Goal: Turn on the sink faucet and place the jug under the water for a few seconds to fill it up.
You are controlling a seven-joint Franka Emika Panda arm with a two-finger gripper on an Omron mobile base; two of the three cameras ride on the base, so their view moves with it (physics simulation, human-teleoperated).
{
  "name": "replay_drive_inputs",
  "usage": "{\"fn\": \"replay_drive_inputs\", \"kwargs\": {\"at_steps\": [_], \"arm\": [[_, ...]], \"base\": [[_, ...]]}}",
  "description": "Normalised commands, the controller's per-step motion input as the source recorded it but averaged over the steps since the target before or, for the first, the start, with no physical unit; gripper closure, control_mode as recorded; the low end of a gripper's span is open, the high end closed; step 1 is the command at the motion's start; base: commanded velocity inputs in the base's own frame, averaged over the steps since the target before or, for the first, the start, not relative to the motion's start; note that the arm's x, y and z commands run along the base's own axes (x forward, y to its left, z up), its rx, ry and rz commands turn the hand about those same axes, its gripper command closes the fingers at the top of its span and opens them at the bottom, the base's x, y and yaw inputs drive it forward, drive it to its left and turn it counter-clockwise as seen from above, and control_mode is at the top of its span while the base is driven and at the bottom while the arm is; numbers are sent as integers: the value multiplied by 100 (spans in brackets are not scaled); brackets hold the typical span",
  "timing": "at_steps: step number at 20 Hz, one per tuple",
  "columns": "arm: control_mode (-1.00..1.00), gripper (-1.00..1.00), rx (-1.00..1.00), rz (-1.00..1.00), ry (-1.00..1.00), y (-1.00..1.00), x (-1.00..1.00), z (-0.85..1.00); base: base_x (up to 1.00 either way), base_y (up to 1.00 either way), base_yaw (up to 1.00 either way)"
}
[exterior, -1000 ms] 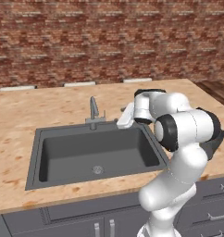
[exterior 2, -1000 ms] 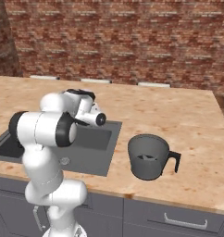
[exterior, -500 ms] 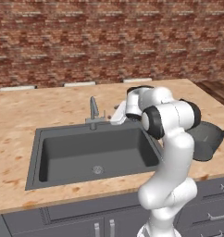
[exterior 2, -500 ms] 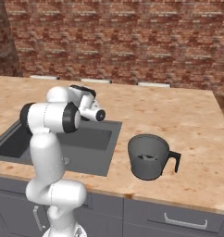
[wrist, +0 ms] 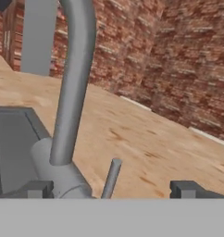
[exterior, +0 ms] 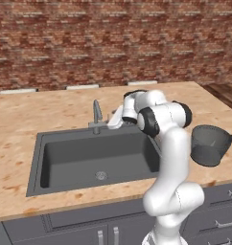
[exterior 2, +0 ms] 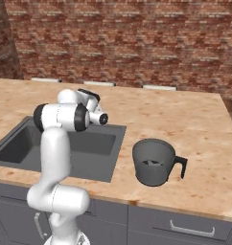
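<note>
Wood-patterned counter (exterior: 60, 112) holds a grey sink (exterior: 89, 160); brick wall (exterior: 113, 43) behind.

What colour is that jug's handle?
Black; the jug handle shows best in the right base view.

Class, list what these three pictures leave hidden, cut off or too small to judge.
- Sink faucet lever: too small in the left base view.
- Faucet spout tip: cut off by the hand view's top edge.
- Sink: partly hidden by the arm in the right base view.
- Jug handle: cut by the left base view's right edge.
</note>
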Motion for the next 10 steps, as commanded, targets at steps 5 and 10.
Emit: {"fn": "replay_drive_inputs", "kwargs": {"at_steps": [5,10], "arm": [[-100,-100,0,2,0,7,53,-28],[-100,-100,0,2,0,0,53,-19]], "base": [[0,0,0],[0,0,0]]}}
